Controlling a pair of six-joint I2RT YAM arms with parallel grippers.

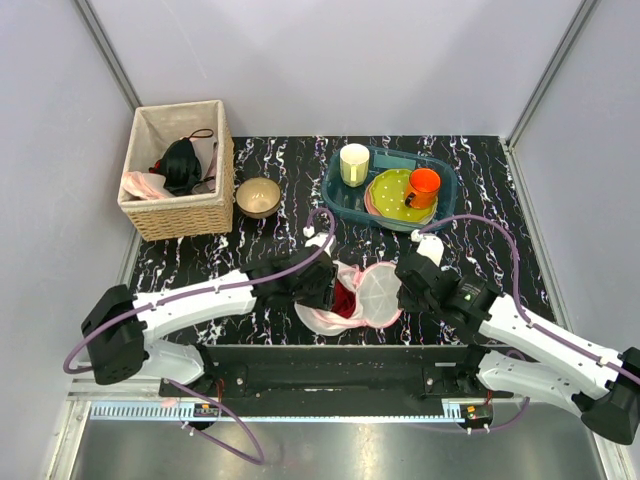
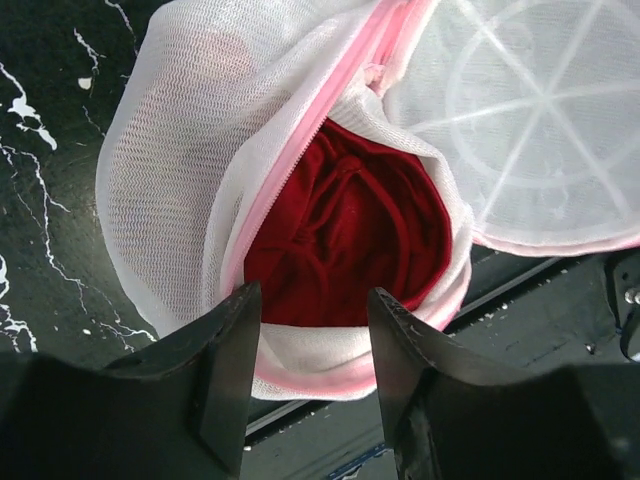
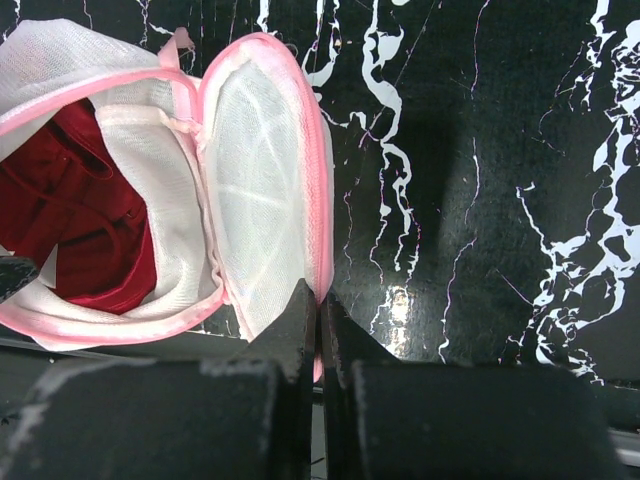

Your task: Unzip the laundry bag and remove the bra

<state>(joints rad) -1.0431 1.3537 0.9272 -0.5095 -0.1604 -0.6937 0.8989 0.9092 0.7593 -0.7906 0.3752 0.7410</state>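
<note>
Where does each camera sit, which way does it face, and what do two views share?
Top: above and behind, looking down on the table; left arm and right arm show.
Left wrist: faces down at the bra in the open bag; open left claw shows.
Right wrist: facing down at the table; right claw shut on the bag's pink rim.
Shared: both wrist views show bra and bag.

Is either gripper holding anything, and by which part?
The right gripper pinches the laundry bag by the pink trim of its open flap. The left gripper is open over the bra, holding nothing.
</note>
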